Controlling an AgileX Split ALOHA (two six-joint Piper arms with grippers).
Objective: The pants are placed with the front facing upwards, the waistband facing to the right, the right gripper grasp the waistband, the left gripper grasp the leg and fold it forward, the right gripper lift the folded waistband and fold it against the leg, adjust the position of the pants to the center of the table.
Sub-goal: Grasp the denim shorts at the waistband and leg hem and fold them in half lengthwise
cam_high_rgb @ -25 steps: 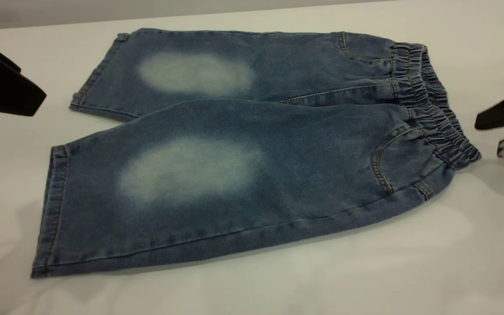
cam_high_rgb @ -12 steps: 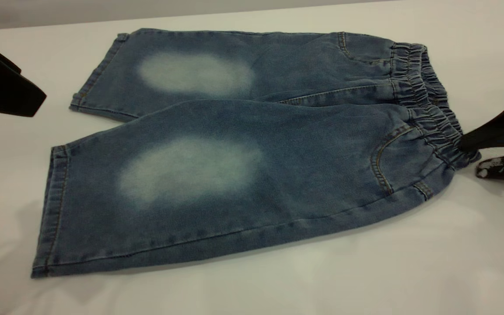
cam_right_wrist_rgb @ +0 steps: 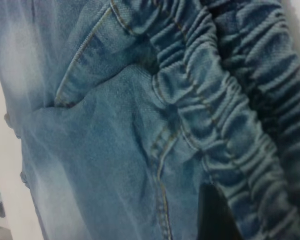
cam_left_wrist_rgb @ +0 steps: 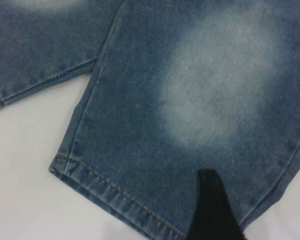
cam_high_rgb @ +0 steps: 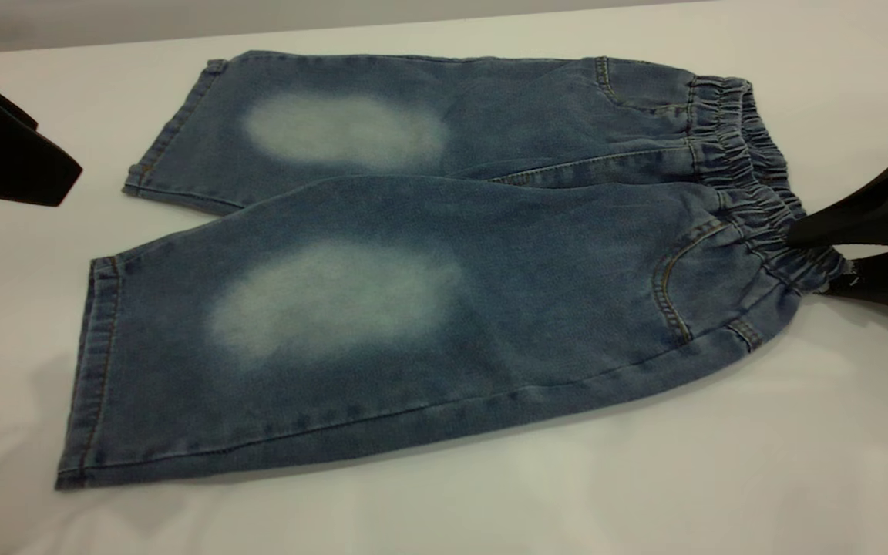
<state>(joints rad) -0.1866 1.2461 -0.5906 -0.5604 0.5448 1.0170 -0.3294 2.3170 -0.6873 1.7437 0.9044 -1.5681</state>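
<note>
The pants (cam_high_rgb: 428,262) lie flat on the white desk (cam_high_rgb: 644,478), front up, with the elastic waistband (cam_high_rgb: 760,193) at the right and both legs pointing left. No brand, label or writing can be read anywhere on the denim or the grippers.

The right gripper (cam_high_rgb: 810,262) is at the near right corner of the waistband. Its fingers are parted, the upper one (cam_high_rgb: 845,220) over the gathered elastic and the lower one (cam_high_rgb: 883,281) at desk level beside the corner; the band sits between them, not yet pinched. Most of the gripper body is cut off by the right edge.

The left gripper (cam_high_rgb: 5,154) sits at the far left, apart from the pants, only a dark part of it showing. In the left wrist view a single black finger (cam_left_wrist_rgb: 212,207) appears above the near leg (cam_high_rgb: 274,331) by its hem; I cannot tell how far those fingers stand open.
</note>
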